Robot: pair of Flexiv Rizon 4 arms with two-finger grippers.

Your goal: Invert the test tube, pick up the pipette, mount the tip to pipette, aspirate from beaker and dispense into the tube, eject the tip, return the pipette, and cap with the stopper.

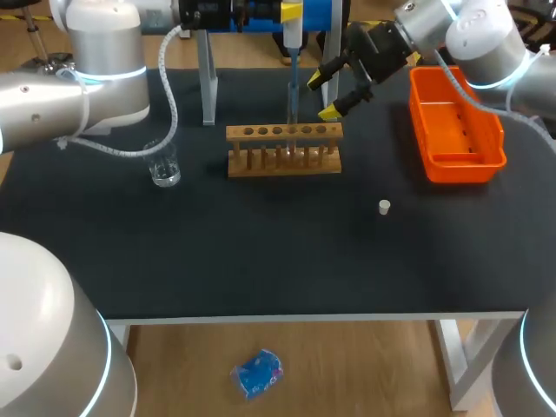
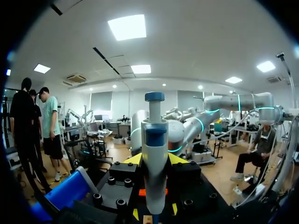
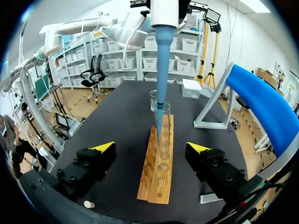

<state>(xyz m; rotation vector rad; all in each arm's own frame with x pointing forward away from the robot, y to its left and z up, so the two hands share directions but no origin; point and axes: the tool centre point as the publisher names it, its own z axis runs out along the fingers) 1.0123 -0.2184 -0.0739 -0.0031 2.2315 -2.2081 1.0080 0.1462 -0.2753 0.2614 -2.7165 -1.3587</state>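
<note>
Left gripper [image 2: 155, 161] pinches the pipette [image 1: 292, 35], its tip [image 3: 161, 79] inside a tube [image 3: 164, 144] in the rack [image 1: 284, 132]. Right gripper [image 1: 323, 95] is spread wide just beside the rack.

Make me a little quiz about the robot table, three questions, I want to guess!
1. True or false: the pipette has its blue tip down in a tube in the wooden rack.
2. Where is the white stopper? A in the orange bin, B on the bare table, C in the rack.
3. Which glass thing stands on the table on the left arm's side?
Key: 1 true; 2 B; 3 the beaker.
</note>
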